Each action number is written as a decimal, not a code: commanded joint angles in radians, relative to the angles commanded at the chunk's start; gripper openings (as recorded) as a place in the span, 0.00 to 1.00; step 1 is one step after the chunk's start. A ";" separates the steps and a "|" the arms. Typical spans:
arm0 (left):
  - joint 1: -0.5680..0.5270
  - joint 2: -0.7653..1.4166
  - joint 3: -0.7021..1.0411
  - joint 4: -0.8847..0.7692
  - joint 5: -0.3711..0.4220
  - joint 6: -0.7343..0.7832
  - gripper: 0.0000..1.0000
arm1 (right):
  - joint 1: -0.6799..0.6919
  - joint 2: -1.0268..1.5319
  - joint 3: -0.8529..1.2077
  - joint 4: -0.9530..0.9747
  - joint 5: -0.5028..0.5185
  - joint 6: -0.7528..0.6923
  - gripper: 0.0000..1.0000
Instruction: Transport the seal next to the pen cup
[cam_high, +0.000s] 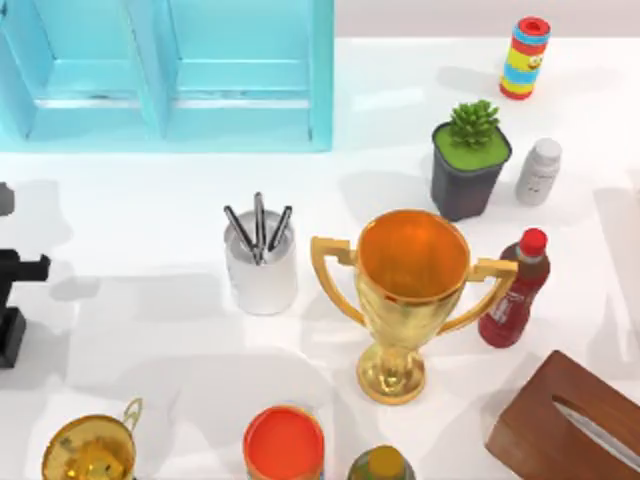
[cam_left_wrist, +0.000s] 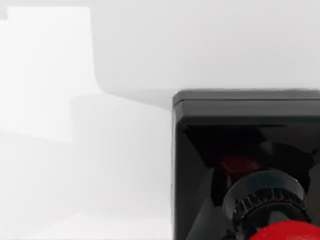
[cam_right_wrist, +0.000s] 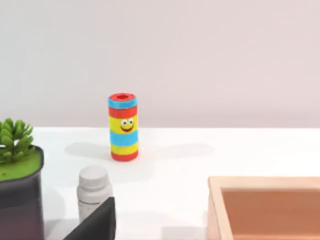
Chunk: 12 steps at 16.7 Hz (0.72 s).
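Left gripper (cam_high: 12, 300) at table's left edge, jaw state indeterminable; black-based, red-knobbed seal (cam_left_wrist: 245, 165) sits close under left wrist camera, well apart from white-silver cylindrical pen cup (cam_high: 261, 268) mid-table.

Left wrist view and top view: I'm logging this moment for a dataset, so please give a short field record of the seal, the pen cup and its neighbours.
seal: black block with a red knob, close to the left wrist camera
pen cup: upright, three pens, left of the gold trophy
left arm: at the top view's left edge
seal beside cup: not yet
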 joint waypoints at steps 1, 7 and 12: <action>-0.013 0.000 0.013 -0.013 0.000 -0.012 0.00 | 0.000 0.000 0.000 0.000 0.000 0.000 1.00; -0.237 -0.005 0.274 -0.302 0.000 -0.233 0.00 | 0.000 0.000 0.000 0.000 0.000 0.000 1.00; -0.436 -0.044 0.485 -0.536 0.000 -0.437 0.00 | 0.000 0.000 0.000 0.000 0.000 0.000 1.00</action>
